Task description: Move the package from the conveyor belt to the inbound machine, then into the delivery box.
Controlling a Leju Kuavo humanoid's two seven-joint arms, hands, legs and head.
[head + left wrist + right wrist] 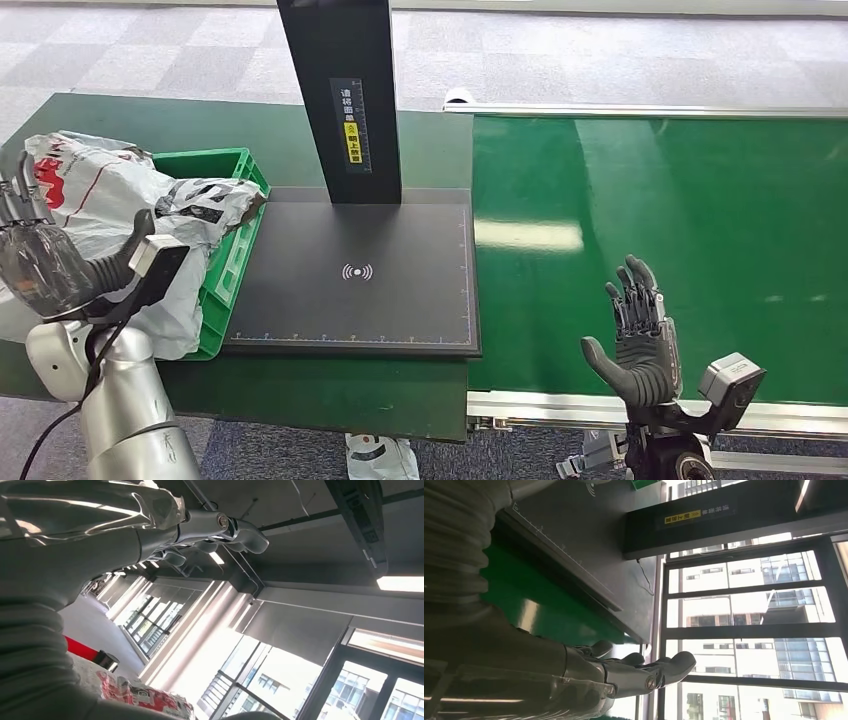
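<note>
I see the package lying in the green delivery box, beside the black inbound machine. Left hand raised near it, fingers extended, holding nothing. Right hand over the conveyor belt, fingers spread, empty.

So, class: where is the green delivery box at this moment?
In the head view, the green delivery box sits on the left, against the left edge of the black inbound machine, with grey-and-white packages heaped in it beside the left hand.

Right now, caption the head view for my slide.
Right hand open over the empty conveyor belt; packages piled in the green box.
</note>
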